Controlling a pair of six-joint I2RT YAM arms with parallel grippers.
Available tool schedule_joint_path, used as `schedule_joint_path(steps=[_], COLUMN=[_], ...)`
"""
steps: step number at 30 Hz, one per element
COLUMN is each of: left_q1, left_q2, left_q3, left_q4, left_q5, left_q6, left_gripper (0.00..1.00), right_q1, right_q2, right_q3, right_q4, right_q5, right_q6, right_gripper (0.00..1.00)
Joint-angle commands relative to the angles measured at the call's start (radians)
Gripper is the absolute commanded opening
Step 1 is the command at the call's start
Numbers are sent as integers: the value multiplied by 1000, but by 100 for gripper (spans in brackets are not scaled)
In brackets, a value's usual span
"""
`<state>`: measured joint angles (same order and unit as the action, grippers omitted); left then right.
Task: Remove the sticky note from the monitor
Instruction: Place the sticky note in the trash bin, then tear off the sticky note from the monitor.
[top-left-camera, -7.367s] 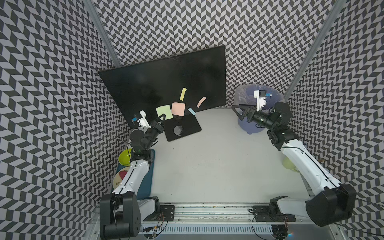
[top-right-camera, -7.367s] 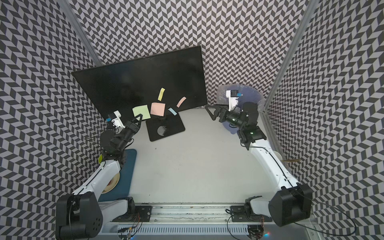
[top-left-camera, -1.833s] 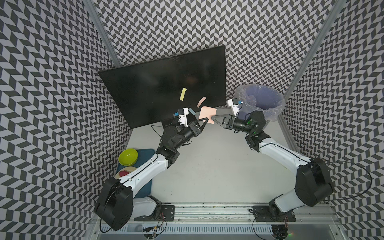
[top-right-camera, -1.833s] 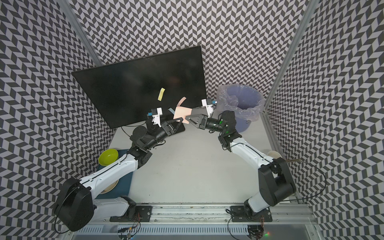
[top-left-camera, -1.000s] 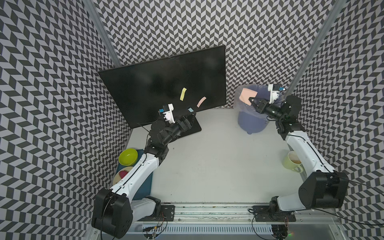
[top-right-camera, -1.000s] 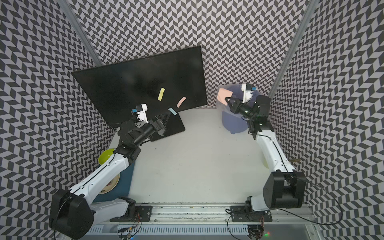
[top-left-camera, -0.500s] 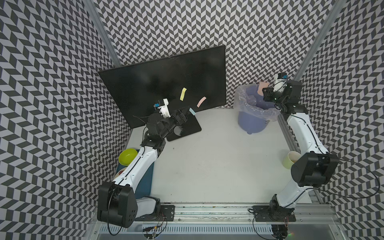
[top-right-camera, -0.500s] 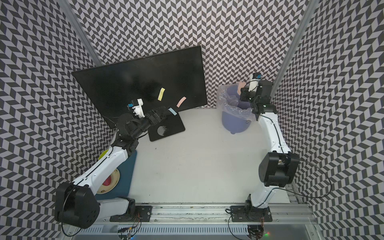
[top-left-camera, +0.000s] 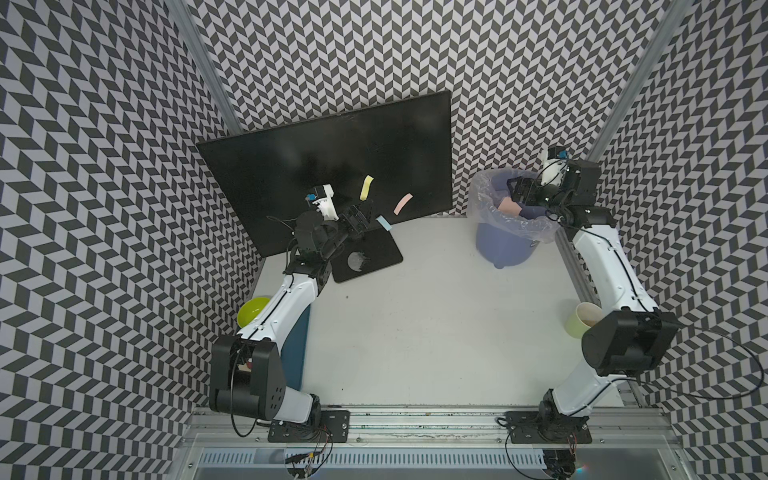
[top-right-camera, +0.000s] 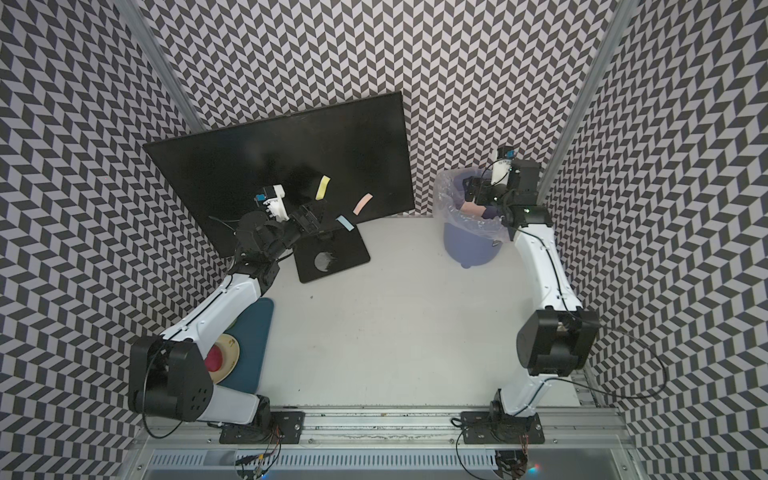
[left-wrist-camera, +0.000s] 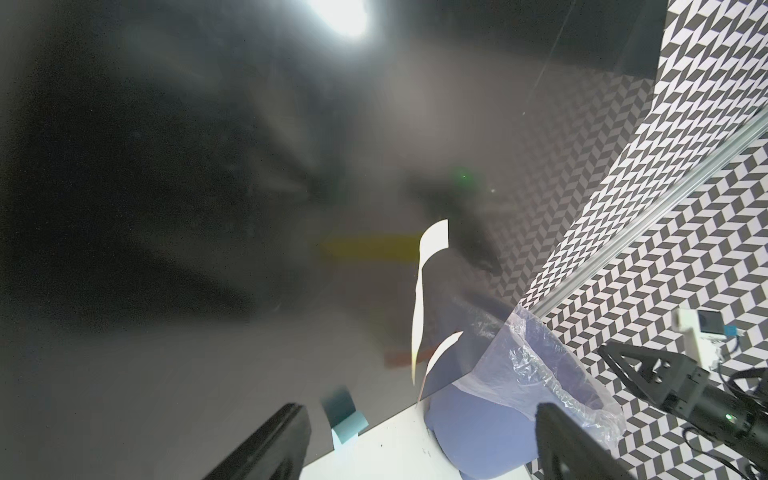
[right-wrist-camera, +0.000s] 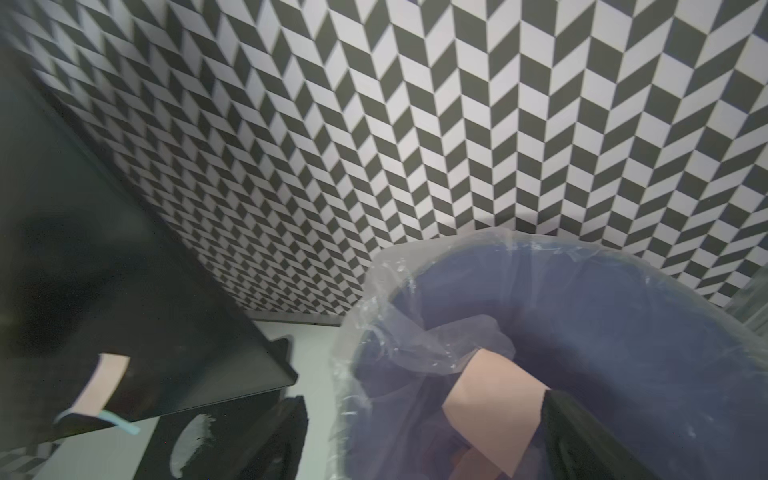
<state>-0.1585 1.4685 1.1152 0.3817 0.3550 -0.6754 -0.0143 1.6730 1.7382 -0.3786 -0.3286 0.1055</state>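
Swung over bin (top-left-camera: 509, 253), right end effector (top-left-camera: 515, 193) gapes, pink note (top-left-camera: 508, 204) released; left end effector (top-left-camera: 363, 216) gapes empty; three remain on monitor (top-left-camera: 316, 166).

Monitor (left-wrist-camera: 166, 187) screen blurry in L wrist view

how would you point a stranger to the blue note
Look at the black monitor at the back. Three notes cling to its lower right area. The blue note is the lowest, at the bottom edge, below the yellow note and pink note.
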Motion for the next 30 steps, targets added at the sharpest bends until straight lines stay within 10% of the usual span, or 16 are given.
schedule_joint_path(steps=[1,8,19,30], left_q1=[4,3,4,-35], left_q2=[33,117,115,-13], left_q3=[47,145,128,43], left_q4=[51,13,47,49], left_q5=[8,1,21,78], left_q6=[-7,12,-14,-32], left_gripper=[87,71,0,0], right_q1=[39,94,118,195], right_q2=[-99,-174,-193,-282], right_q3=[-77,-185,-206,-393], right_q4=[89,140,168,374], right_q5=[-65,-103,-125,-295], right_q6=[44,92,116,389], right_gripper=[95,98,99,99])
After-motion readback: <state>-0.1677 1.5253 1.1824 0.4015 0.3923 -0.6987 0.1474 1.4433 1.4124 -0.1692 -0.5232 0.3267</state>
